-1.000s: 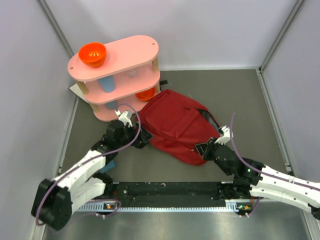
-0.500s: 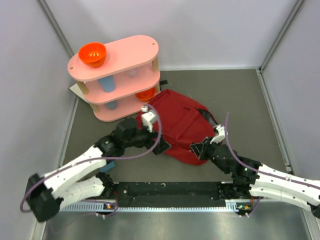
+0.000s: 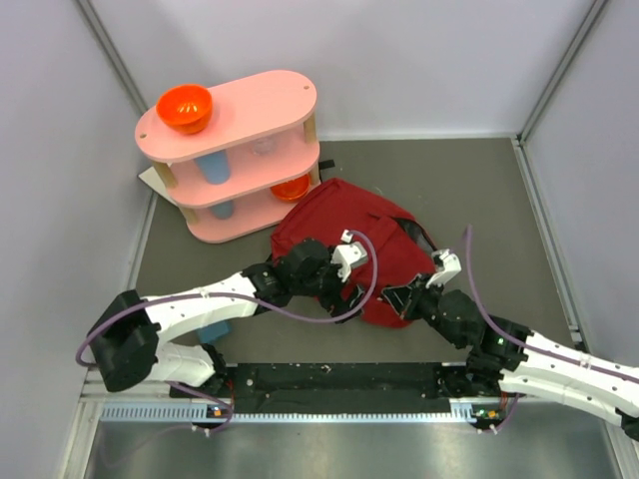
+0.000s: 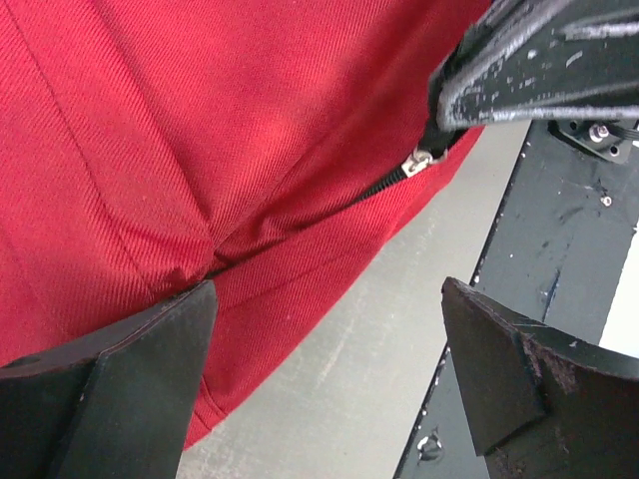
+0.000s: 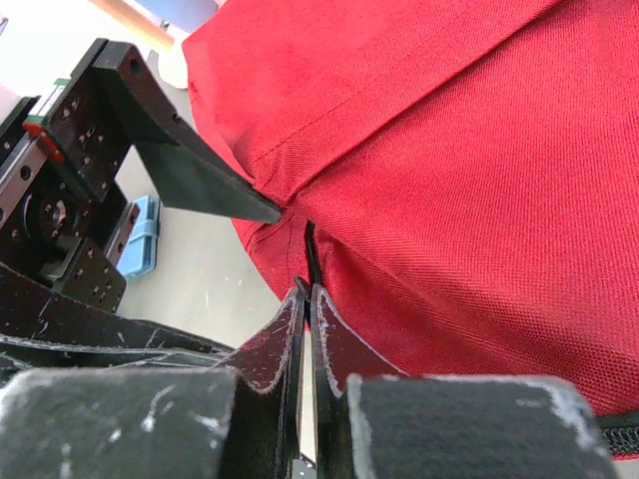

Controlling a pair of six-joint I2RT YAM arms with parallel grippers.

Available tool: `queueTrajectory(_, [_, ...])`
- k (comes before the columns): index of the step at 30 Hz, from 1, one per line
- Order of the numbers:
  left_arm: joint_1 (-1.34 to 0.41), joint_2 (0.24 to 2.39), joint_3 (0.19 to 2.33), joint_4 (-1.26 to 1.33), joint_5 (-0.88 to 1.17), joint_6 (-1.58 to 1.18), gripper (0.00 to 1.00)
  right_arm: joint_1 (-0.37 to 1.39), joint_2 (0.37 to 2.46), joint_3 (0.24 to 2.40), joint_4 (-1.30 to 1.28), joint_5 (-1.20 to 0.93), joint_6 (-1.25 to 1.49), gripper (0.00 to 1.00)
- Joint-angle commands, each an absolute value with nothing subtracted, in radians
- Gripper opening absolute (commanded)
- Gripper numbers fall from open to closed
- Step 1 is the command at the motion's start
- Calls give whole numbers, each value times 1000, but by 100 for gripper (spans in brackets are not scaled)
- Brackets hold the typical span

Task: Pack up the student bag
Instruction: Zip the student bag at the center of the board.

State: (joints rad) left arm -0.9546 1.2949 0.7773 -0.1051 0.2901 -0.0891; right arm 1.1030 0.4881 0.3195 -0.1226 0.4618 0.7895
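Evidently early days: the zip is in hand and nothing looks packed yet.
The left end effector (image 4: 327, 299) hangs with its fingers spread wide over the near hem of the large dark red fabric backpack (image 3: 334, 220). The backpack lies flat on the grey surface (image 3: 479, 200), beneath and beyond that end effector. Just to its right, the right end effector (image 5: 308, 294) is pressed together, apparently pinching the small silver zip pull (image 4: 419, 160). The zip seems hardly parted, so I judge that opening and all loading remain.

dark red student bag (image 3: 334, 215) with a black zip (image 4: 384, 188), pink shelf (image 3: 245, 110), orange bowl (image 3: 185, 108), grey table (image 3: 469, 190).
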Motion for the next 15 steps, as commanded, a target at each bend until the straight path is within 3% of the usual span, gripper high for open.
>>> queueTrajectory(1, [-969,1331,827,27,293,-74,99,1092,471,336,-100,449,804,0])
queueTrajectory(10, [-1014,1454,854,74,331,-101,95,1092,437,327,-115,449,816,0])
queueTrajectory(14, [-1017,1471,851,98,322,-133,72,1092,426,324,-149,465,831,0])
queueTrajectory(15, [-1019,1470,848,100,302,-144,54,1092,425,322,-158,475,836,0])
